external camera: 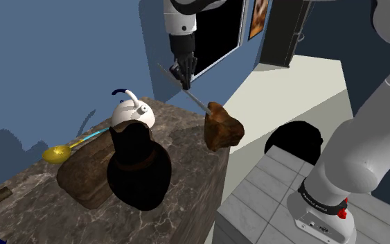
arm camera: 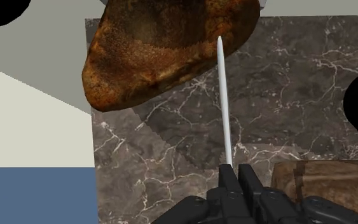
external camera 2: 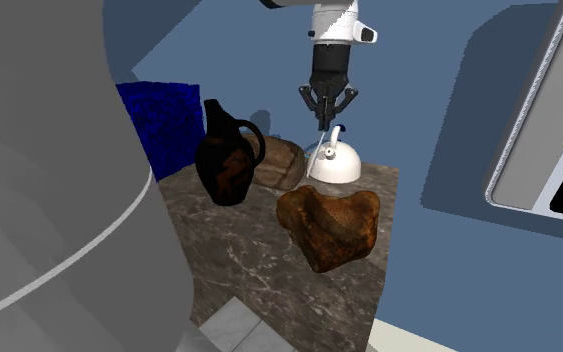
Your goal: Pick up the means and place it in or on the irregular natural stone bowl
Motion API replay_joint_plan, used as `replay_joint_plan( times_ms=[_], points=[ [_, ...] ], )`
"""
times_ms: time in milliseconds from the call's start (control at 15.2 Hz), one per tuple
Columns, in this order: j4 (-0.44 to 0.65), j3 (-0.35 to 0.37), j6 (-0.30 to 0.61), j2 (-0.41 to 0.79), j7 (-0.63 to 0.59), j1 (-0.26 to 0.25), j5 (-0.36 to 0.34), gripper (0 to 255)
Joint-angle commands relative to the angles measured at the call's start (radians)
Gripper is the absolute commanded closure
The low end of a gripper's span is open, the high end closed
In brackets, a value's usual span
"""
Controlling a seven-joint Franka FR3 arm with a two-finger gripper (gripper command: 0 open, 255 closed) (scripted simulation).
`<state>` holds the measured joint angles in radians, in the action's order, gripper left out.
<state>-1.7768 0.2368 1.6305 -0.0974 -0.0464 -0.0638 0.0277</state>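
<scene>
Black two-finger tool (arm camera: pixel 236 177) closed on thin white-grey rod (arm camera: pixel 224 102), fingers clasping it near its middle. Rod slants out; far tip reaches rough brown irregular stone bowl (arm camera: pixel 165 51), contact unclear. White arm drops from above, wrist near vertical, tool high over dark veined marble desk (external camera: pixel 179 138). Bowl at desk edge, partly overhanging. White kettle (external camera: pixel 132 111) and black jug (external camera: pixel 139 166) farther in; brown block between.

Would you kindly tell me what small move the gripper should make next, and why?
Probably lower toward the brown stone bowl before opening. The gripper is shut on the thin pale rod, whose tip already reaches over the bowl, yet the gripper hangs well above it.
</scene>
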Motion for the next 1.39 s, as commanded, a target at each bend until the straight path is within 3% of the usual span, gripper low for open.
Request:
replay_joint_plan(
  times_ms=[0, 594, 1320],
  points=[
    [-0.043, -0.024, -0.008, -0.051, 0.044, 0.018, 0.007, 255],
    [-0.21, -0.148, -0.041, -0.25, 0.237, 0.085, -0.004, 255],
    [-0.37, -0.146, 0.106, -0.263, 0.238, 0.083, -0.002, 255]
  ],
)
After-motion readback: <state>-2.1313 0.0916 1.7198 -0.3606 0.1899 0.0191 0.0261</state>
